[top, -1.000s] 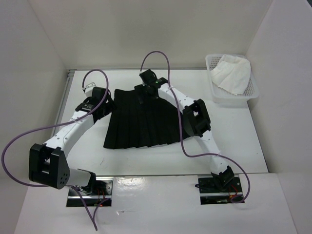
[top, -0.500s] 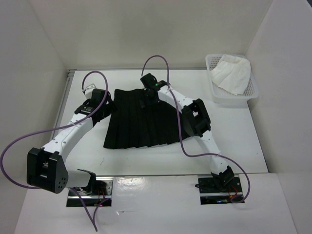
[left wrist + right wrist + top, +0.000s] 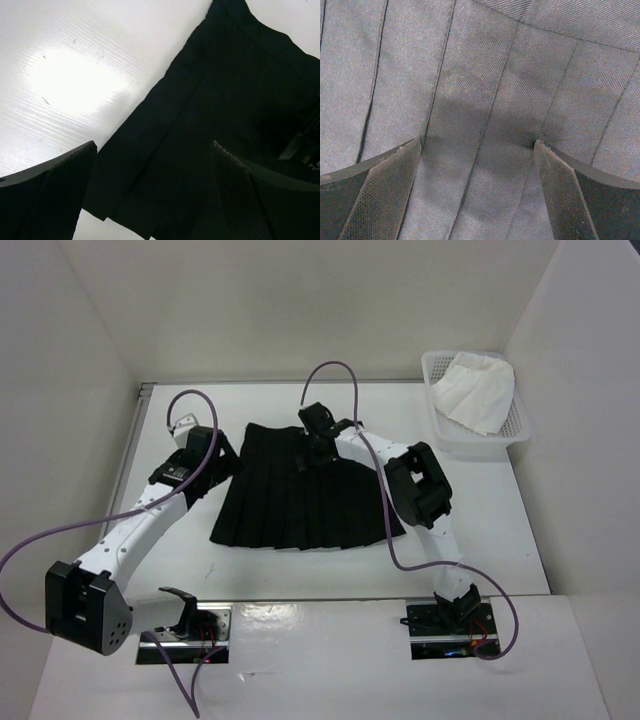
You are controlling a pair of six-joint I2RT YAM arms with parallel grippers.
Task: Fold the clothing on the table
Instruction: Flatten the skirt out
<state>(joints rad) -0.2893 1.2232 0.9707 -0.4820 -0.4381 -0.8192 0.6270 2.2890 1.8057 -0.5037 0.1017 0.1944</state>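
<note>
Clothing (image 3: 300,498): one black pleated skirt of thin fabric with a trapezoid outline. It lay flat at the middle of the table (image 3: 480,515), narrow waistband toward 12 o'clock, wider hem toward 6 o'clock. Pleats ran straight from band to hem. The weave showed fine diagonal ribs in my right wrist view.

My left gripper (image 3: 153,145): jaws stood wide apart, holding nothing. It hung at the skirt's 10 o'clock side edge, over both fabric and bare tabletop. Pads were black and finely dimpled.

My right gripper (image 3: 477,142): jaws likewise spread wide, holding nothing. It sat low over the pleats just below the waistband, at the skirt's 12 o'clock end. Whether the pads touched the fabric I could not tell.

Table: white, smooth, faintly ribbed, with a patch of glare. A grey metal rail (image 3: 141,396) ran along the 9 o'clock edge.

Basket (image 3: 478,445): white plastic mesh, at the 2 o'clock corner, containing a crumpled white cloth (image 3: 472,390).

Room: plain white wall panels (image 3: 300,300) on three sides. Purple cables (image 3: 330,368) looped from both arms.
</note>
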